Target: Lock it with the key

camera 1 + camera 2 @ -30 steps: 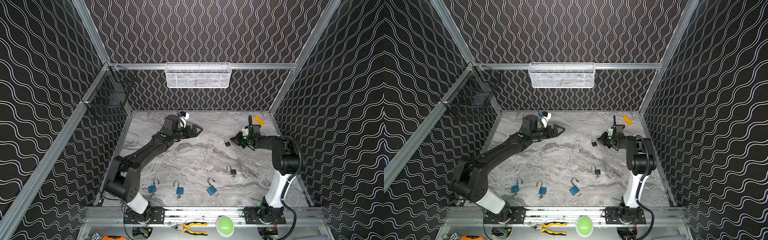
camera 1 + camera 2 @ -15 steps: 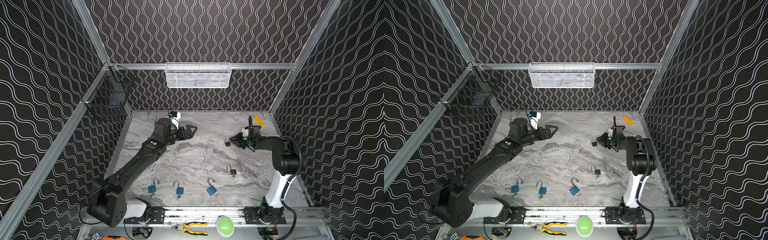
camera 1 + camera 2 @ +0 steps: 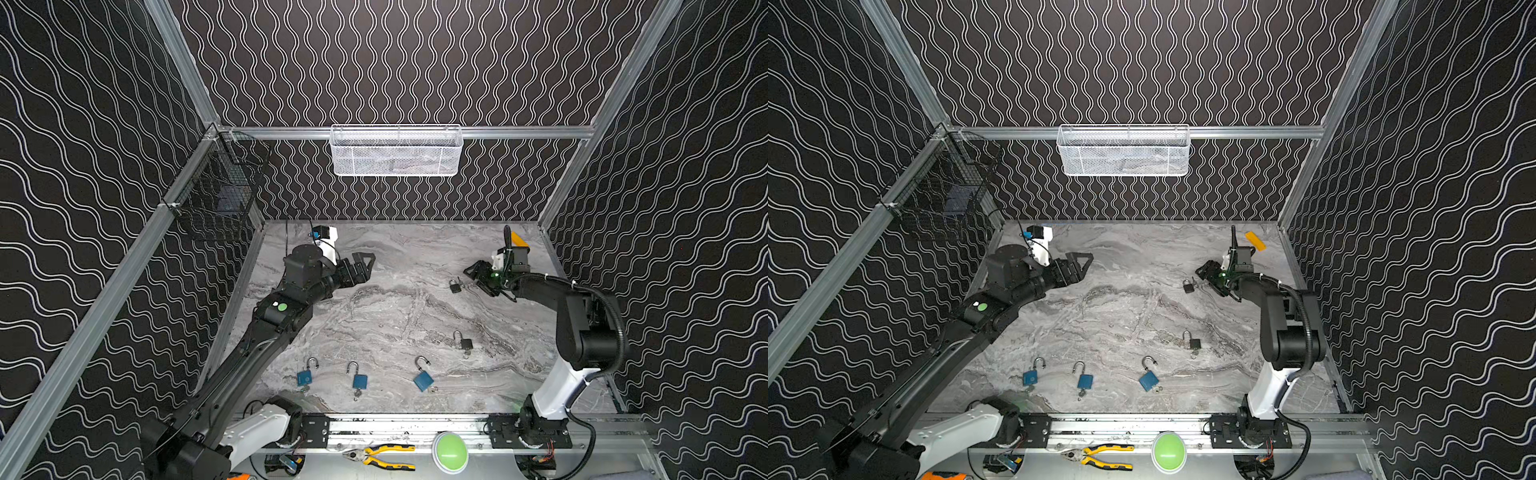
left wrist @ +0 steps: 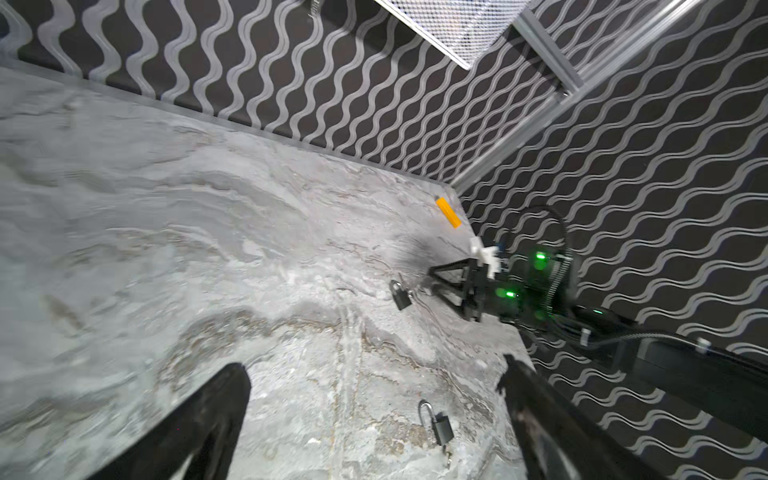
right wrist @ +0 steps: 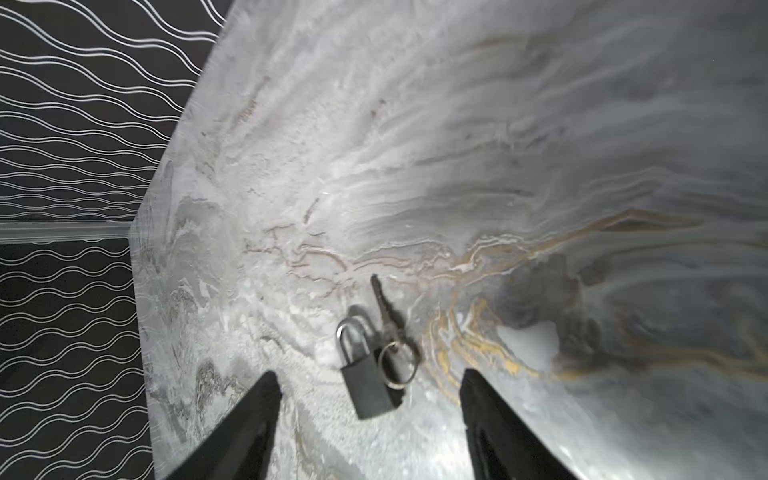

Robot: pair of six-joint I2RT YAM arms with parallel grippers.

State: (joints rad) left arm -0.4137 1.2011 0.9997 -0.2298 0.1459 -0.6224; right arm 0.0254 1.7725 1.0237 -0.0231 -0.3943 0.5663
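Right hand [image 3: 478, 277] spread, empty, just short of shut black padlock [image 5: 368, 380]; left hand [image 3: 365, 268] wide, empty. Back out straight, don't nudge key [image 5: 382, 305].

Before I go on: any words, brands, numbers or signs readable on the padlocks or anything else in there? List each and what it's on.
None can be read in any view.
The black padlock, close in the right wrist view: face plain, no lettering shows.
The three blue padlocks: any marks on their faces are too small to read.
The green button: no label shows.
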